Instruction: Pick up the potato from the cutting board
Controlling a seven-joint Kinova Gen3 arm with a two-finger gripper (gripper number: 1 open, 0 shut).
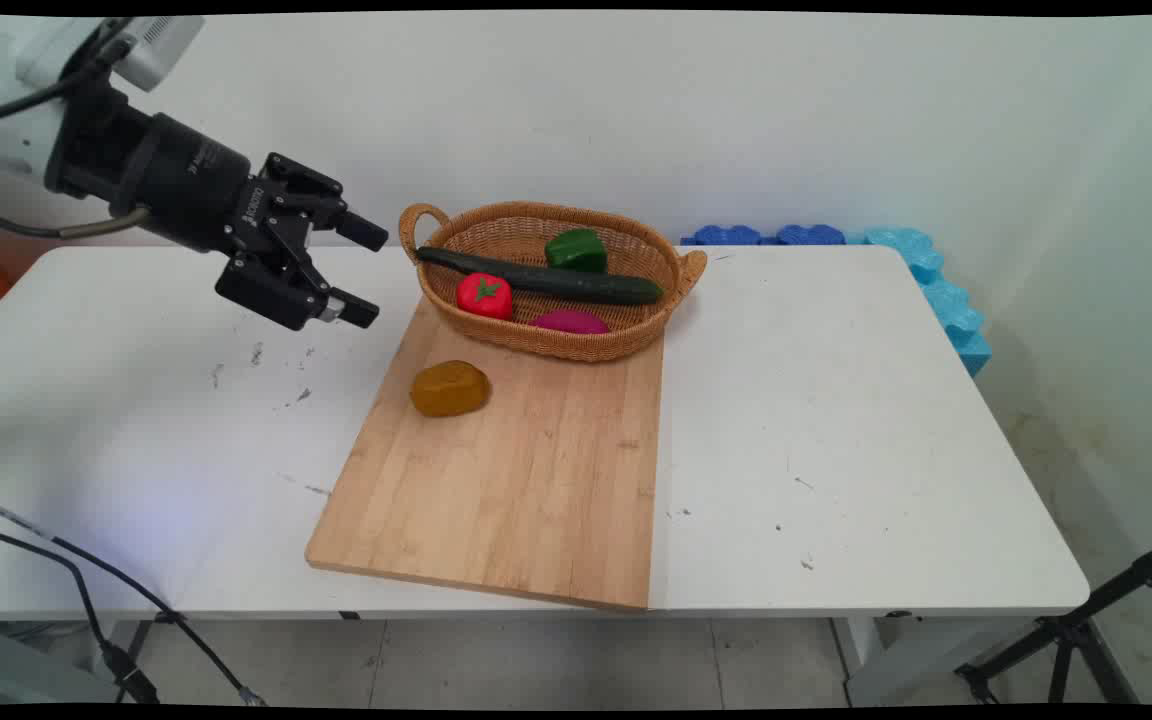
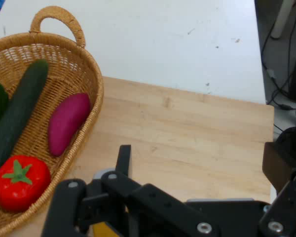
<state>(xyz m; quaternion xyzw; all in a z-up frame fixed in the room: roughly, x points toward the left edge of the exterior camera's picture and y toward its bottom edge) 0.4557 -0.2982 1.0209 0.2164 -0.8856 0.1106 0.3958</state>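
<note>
Just right of the gripper point(image 1: 364, 272): wicker basket point(image 1: 681, 275) holding cucumber point(image 1: 546, 279), tomato point(image 1: 484, 296), green pepper point(image 1: 576, 249), magenta piece point(image 1: 570, 321); brown potato point(image 1: 450, 389) below-right on cutting board point(image 1: 526, 480); gripper jaws wide apart, empty, touching nothing.

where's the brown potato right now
In the main view the brown potato lies on the cutting board, near its far left corner, just in front of the wicker basket and apart from it.

Gripper point(image 1: 368, 272) raised, pointing sideways, its 2 fingers spread, empty.
</note>
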